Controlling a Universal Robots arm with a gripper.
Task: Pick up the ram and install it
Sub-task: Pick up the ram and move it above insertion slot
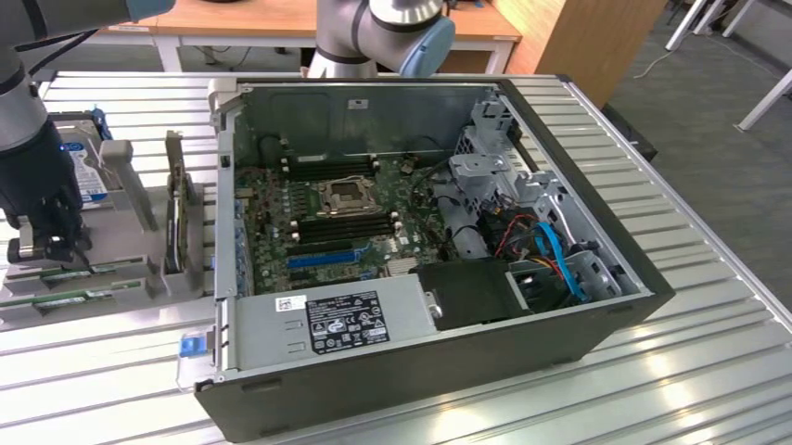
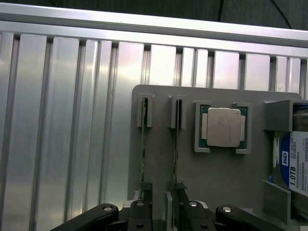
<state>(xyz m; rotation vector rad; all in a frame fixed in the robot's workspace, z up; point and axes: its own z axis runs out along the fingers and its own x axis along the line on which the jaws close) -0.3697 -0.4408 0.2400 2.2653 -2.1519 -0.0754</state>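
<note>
A ribbed metal table (image 1: 693, 352) holds a gray parts tray (image 1: 124, 278), and an open computer case (image 1: 495, 371) lies just beside the tray, on the exterior view's right of it. The robot arm (image 1: 25, 139) reaches down over the tray, and its black gripper (image 1: 44, 248) hangs low over the tray's end farthest from the case. The ram (image 1: 77, 271), a long thin green stick, stands on its edge in a slot of the tray. A second green stick (image 1: 56, 299) stands parallel to it in the neighbouring slot, a little apart. In the wrist view the gripper (image 2: 162, 195) sits over one end of the two sticks with its jaws spread wide and nothing held. One of its fingers (image 2: 179, 192) is right at the end of the ram (image 2: 175, 144), and the other finger is right at the end of the second stick (image 2: 143, 144). Whether either finger touches a stick cannot be told. Also on the tray, a square processor (image 2: 220, 127) with a silver lid lies flat in a pocket just beside the ram, on the side away from the second stick. Beyond the processor a hard drive (image 2: 294, 163) with a blue and white label stands in the tray. In the exterior view a dark expansion card (image 1: 176, 222) stands upright at the tray's edge nearest the case.
</note>
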